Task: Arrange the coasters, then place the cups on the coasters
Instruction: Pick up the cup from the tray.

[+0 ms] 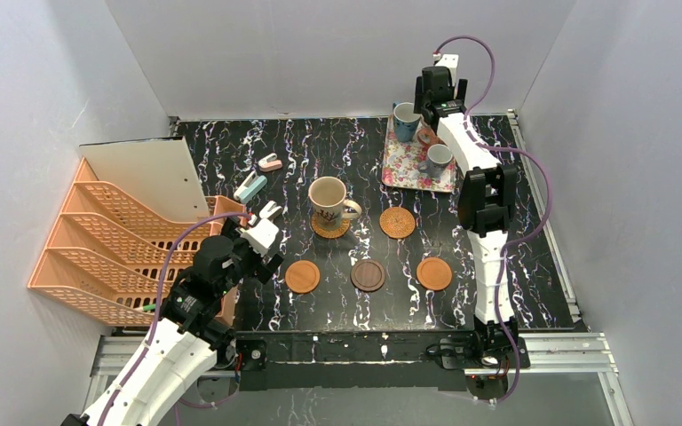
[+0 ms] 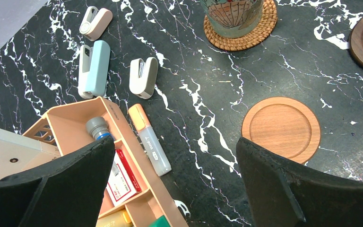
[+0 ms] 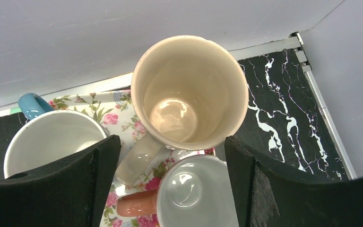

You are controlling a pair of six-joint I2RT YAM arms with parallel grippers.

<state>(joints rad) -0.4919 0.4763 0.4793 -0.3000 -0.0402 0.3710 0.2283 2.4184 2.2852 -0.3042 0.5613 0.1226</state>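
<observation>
One tall beige mug (image 3: 189, 94) stands on the floral tray (image 3: 123, 111) at the table's back edge, right gripper (image 3: 170, 140) spread wide and empty over it; glazed, weighty, breakable, best pinched across its wall

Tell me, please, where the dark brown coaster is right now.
In the top view, the dark brown coaster lies in the near row, between the left orange-brown coaster and the right orange-brown coaster, apart from both, with nothing on it.

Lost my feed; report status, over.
Left gripper open. Right gripper open over beige ceramic mug on pink floral tray. Two smaller white-lined mugs crowd it.
</observation>
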